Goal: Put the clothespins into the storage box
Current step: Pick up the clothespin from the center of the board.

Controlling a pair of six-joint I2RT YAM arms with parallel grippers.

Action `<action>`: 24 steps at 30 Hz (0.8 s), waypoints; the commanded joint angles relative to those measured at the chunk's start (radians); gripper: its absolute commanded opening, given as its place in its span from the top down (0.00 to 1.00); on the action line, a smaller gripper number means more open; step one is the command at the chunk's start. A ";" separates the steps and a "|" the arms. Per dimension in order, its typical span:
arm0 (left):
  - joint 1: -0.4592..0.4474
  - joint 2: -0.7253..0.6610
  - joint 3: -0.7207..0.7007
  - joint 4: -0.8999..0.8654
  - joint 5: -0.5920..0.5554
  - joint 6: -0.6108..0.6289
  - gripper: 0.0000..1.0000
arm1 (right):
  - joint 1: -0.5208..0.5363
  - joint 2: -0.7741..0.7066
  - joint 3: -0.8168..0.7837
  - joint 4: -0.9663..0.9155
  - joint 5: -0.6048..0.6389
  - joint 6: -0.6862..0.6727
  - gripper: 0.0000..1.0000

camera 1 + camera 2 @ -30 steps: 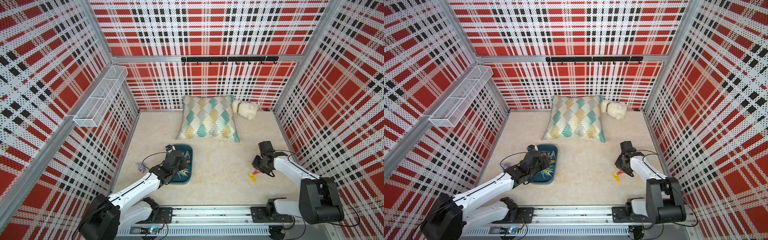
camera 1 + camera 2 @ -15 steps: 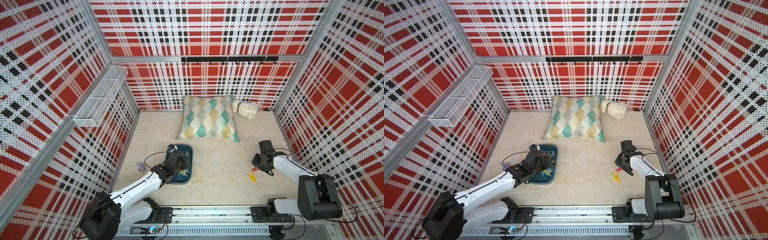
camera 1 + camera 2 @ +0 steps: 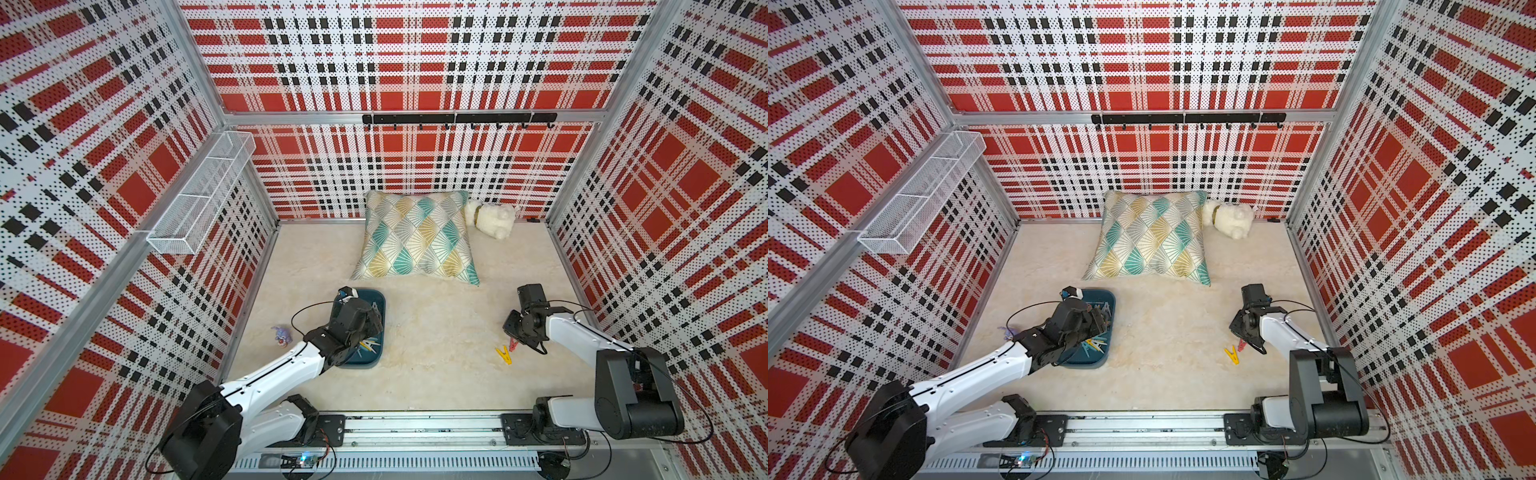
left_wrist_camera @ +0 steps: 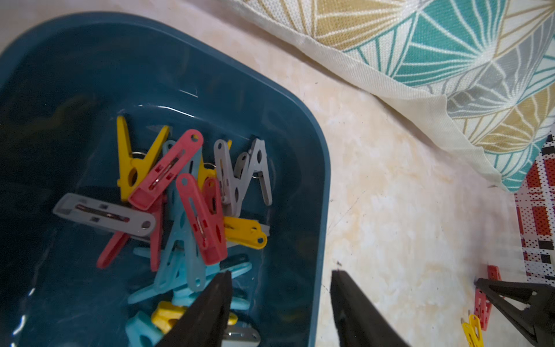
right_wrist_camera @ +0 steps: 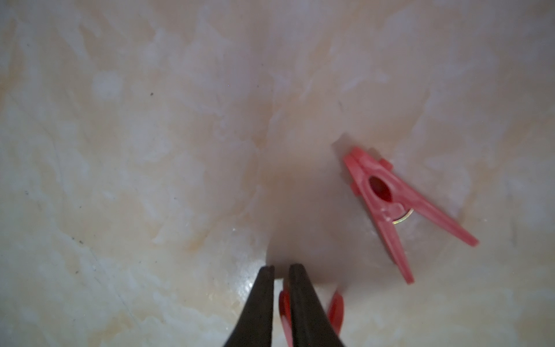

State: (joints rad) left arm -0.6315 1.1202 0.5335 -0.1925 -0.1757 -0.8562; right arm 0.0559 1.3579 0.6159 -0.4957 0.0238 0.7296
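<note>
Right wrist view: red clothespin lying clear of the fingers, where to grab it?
Pinch the red clothespin across its joined front half, by the oval hole, coming straight down with the jaws square to its length. It lies flat on the table with its profile up; the two tails splay apart, so squeezing there would likely only open it.

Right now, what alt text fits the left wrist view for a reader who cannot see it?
A dark teal storage box holds a jumbled pile of yellow, red-pink, grey and light blue clothespins. The empty left claw hangs open over the box's rim; a patterned cushion lies beyond.
</note>
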 commanded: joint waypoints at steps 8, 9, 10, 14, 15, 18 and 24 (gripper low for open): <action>-0.012 0.005 0.043 0.013 -0.001 0.000 0.41 | -0.008 -0.002 -0.020 -0.039 -0.042 -0.002 0.97; -0.014 0.006 0.046 0.014 -0.001 -0.001 0.41 | -0.007 -0.011 -0.014 -0.044 -0.050 -0.001 0.99; -0.016 0.007 0.049 0.016 0.001 -0.001 0.41 | -0.008 -0.020 -0.007 -0.049 -0.056 0.001 1.00; -0.026 0.008 0.059 0.061 0.042 0.008 0.41 | -0.008 -0.068 0.045 -0.072 -0.107 0.011 1.00; -0.028 0.007 0.059 0.081 0.061 0.009 0.40 | -0.008 -0.075 0.064 -0.081 -0.121 0.015 1.00; -0.033 0.009 0.057 0.140 0.120 0.006 0.39 | -0.004 -0.091 0.109 -0.091 -0.169 0.027 1.00; -0.052 0.048 0.044 0.286 0.242 -0.027 0.38 | 0.063 -0.085 0.197 -0.081 -0.213 0.090 1.00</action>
State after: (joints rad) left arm -0.6685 1.1454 0.5640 -0.0242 -0.0212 -0.8665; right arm 0.0837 1.2835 0.7784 -0.5751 -0.1463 0.7769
